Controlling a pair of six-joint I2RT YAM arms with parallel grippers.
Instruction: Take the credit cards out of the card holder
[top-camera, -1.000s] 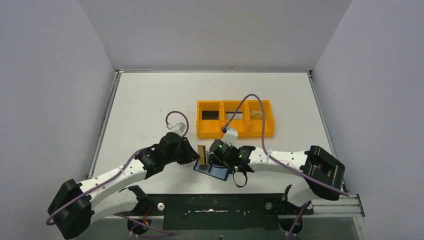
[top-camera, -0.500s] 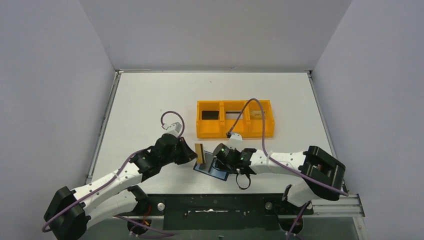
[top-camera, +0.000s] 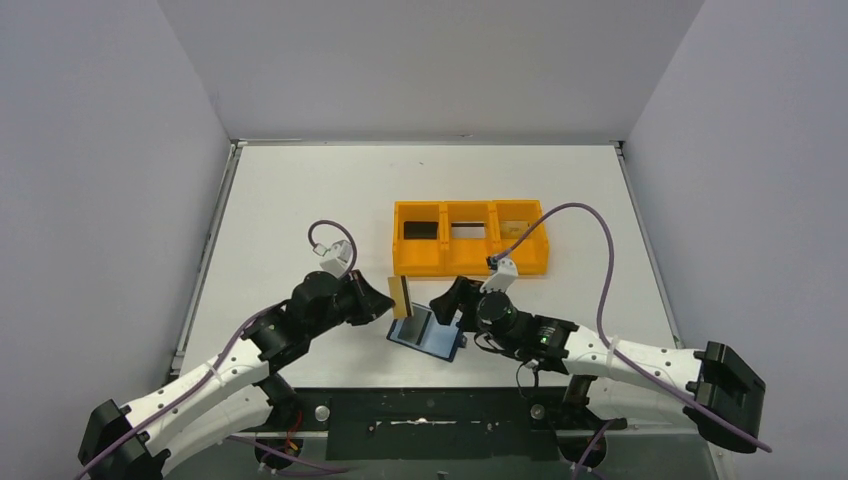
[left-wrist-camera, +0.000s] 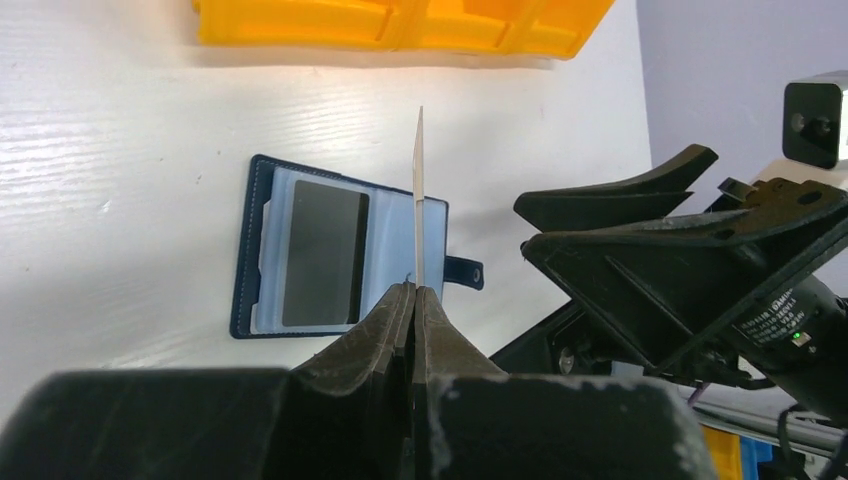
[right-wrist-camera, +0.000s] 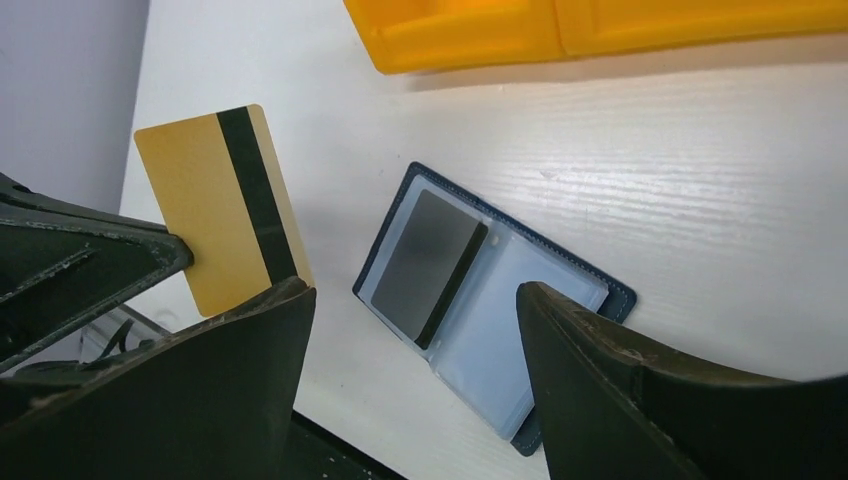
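The card holder lies open on the white table, navy outside and pale blue inside. A dark credit card sits in its left pocket. My left gripper is shut on a gold credit card with a black stripe and holds it upright just left of the holder. That gold card is edge-on in the left wrist view and face-on in the right wrist view. My right gripper hangs open above the holder with nothing between its jaws.
An orange three-compartment tray stands just beyond the holder, with a dark card in its left compartment and flat items in the other two. The table's near edge and the black mounting rail lie close on the near side of the holder.
My right gripper has opened wide, and it has risen and turned a little. My left gripper has drawn the gold card slightly up and away from the holder.
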